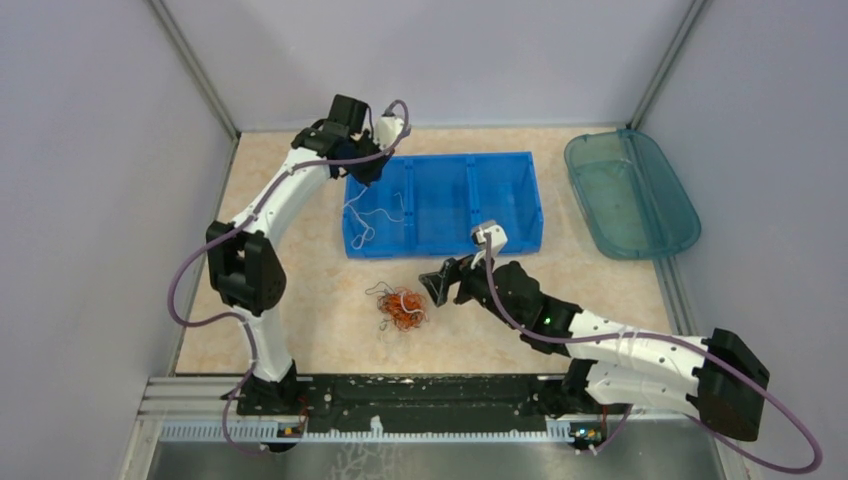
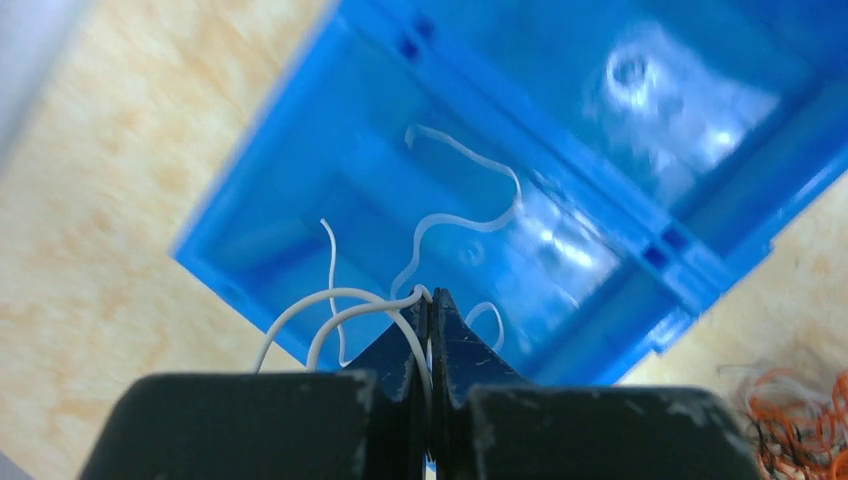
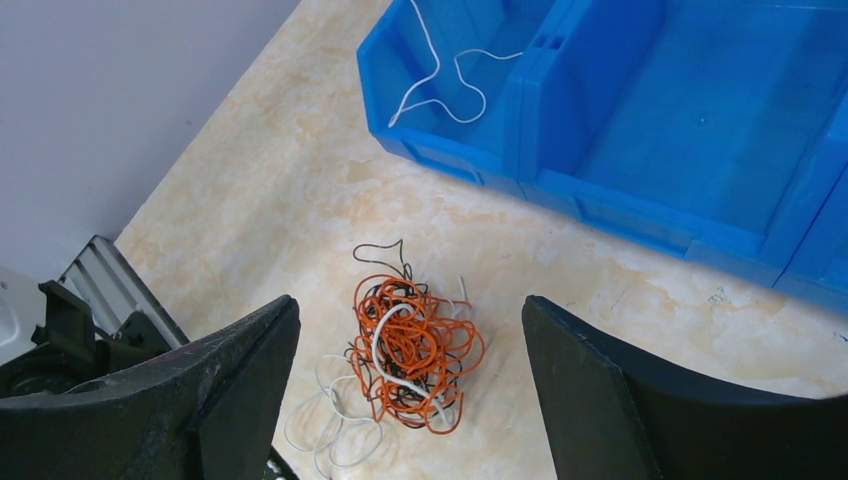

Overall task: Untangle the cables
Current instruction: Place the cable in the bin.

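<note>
Cable tangle (image 1: 402, 308) (image 3: 410, 350): orange, black and white wires knotted in one clump, lying on the table (image 1: 320, 300) just in front of the blue bin (image 1: 440, 160) (image 3: 620, 200), nearer its left end, apart from the bin wall. A few white loops and a black end stray out of the clump.

White cable (image 2: 340, 300) is separate from the clump and is up over the bin's left compartment. It is pinched in the left gripper (image 2: 430, 300) (image 1: 365, 165), whose jaws are pressed together on it, with two loops arching out to one side. More white wire (image 3: 440, 75) lies curled on the floor of that same compartment; cannot tell if it is the same piece.

The bin's middle and right compartments hold no wires.

Right gripper (image 3: 408, 305) (image 1: 440, 283) hovers in front of the bin, just right of the clump and pointing toward it, jaws spread wide on either side, holding nothing.

Teal tray (image 1: 630, 195) sits right of the bin, near but apart.
</note>
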